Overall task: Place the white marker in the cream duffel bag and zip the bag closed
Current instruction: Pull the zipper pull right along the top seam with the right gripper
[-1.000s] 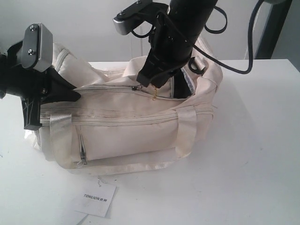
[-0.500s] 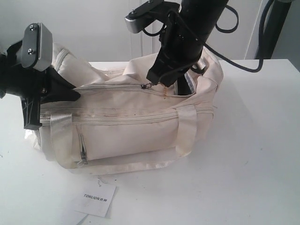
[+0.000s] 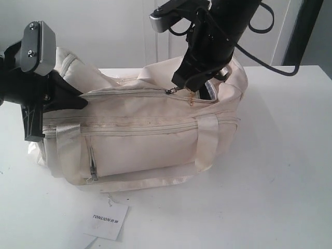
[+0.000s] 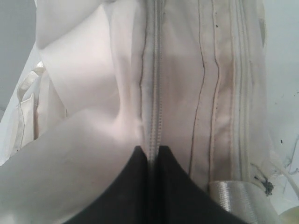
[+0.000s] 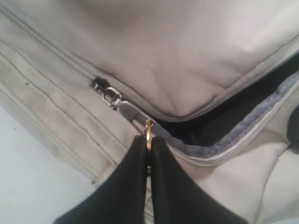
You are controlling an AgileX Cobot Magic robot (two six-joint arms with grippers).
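With the white marker out of sight, presumably inside, the right pincer [image 5: 148, 140] nips the zip pull [image 5: 133, 113] at the part-open top of the cream duffel bag [image 3: 145, 145] while the left pincer [image 4: 152, 151] clamps the bag's zipped end; a level, steady draw toward the open end should close it.

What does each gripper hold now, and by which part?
Right gripper holds the zip pull of the bag by its gold ring. Left gripper pinches the bag fabric on the closed zip line.
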